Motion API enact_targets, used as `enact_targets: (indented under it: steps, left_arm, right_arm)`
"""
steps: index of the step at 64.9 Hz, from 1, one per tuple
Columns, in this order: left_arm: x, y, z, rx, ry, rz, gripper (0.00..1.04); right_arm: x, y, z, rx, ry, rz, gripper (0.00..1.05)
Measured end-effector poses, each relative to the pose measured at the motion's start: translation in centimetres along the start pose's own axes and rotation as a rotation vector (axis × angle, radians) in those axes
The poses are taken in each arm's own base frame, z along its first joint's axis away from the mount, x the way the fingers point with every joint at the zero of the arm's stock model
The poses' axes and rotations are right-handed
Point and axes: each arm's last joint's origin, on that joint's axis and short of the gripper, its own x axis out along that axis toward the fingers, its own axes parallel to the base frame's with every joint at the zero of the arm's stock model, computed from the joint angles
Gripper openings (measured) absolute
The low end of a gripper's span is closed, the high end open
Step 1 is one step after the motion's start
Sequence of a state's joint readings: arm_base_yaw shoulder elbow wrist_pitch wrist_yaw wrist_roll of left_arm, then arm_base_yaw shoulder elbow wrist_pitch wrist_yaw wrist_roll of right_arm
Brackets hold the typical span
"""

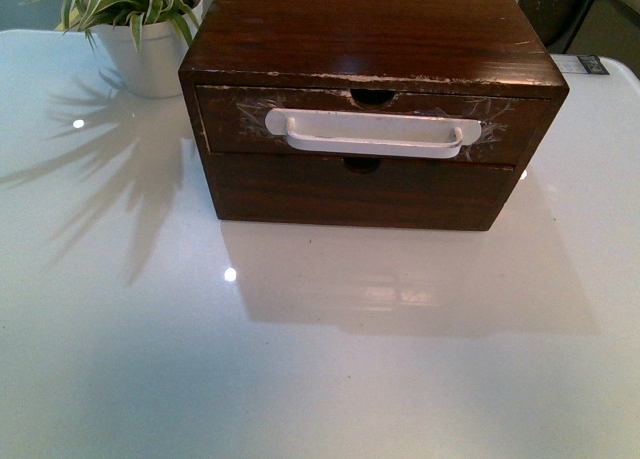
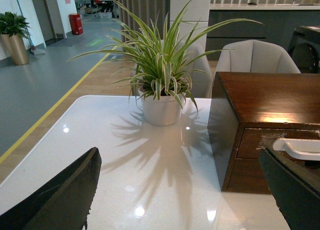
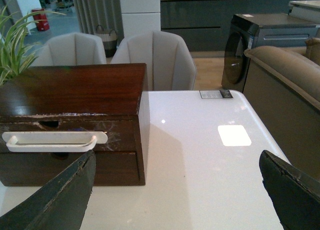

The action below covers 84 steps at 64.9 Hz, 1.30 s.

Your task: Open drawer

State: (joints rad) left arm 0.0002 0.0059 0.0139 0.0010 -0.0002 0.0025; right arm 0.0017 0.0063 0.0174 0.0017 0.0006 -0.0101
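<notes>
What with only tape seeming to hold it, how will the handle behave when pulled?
The handle looks rigid, but its crinkled tape may peel under a hard pull. The box could slide on the glossy table rather than the drawer opening.

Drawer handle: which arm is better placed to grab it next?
Right, probably. The right gripper is open and its view shows the whole white handle on the drawer; the left gripper, also open, sees only the handle's end.
</notes>
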Motion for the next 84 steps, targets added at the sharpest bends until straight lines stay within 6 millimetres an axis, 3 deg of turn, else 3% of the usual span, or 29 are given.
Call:
enact_targets:
  steps: [40, 42, 43, 46, 49, 57, 66, 75, 84]
  left_arm:
    - [0.0, 0.0, 0.0, 0.000, 0.000, 0.000, 0.96]
    - [0.0, 0.0, -0.1, -0.009, 0.033, -0.022, 0.96]
    - [0.0, -0.1, -0.1, -0.029, 0.137, -0.087, 0.96]
    - [0.4, -0.5, 0.1, -0.074, 0.408, -0.218, 0.96]
    - [1.5, -1.1, 0.2, -0.062, 0.492, -0.291, 0.96]
    - [4.7, -2.6, 1.3, 0.031, 0.444, -0.400, 0.96]
    - [9.2, -5.5, 1.7, 0.165, 0.362, -0.570, 0.96]
    - [13.4, -9.2, -0.1, 0.364, 0.328, -0.767, 0.96]
    - [15.0, -12.1, -2.1, 0.565, 0.326, -0.935, 0.96]
  right_arm:
    - [0.0, 0.0, 0.0, 0.000, 0.000, 0.000, 0.96]
    - [0.0, 0.0, -0.1, 0.024, 0.094, -0.055, 0.96]
    - [0.1, 0.0, -0.1, 0.032, 0.194, -0.095, 0.96]
    - [1.3, -0.1, 0.1, -0.041, 0.388, -0.169, 0.96]
    - [3.0, -0.4, 0.2, -0.130, 0.434, -0.155, 0.96]
    - [6.5, -0.5, 0.7, -0.371, 0.422, -0.072, 0.96]
    - [11.2, 1.3, 0.9, -0.704, 0.378, 0.125, 0.96]
    - [15.1, 4.3, -1.3, -1.006, 0.418, 0.357, 0.96]
    - [17.4, 7.1, -3.5, -1.157, 0.433, 0.534, 0.96]
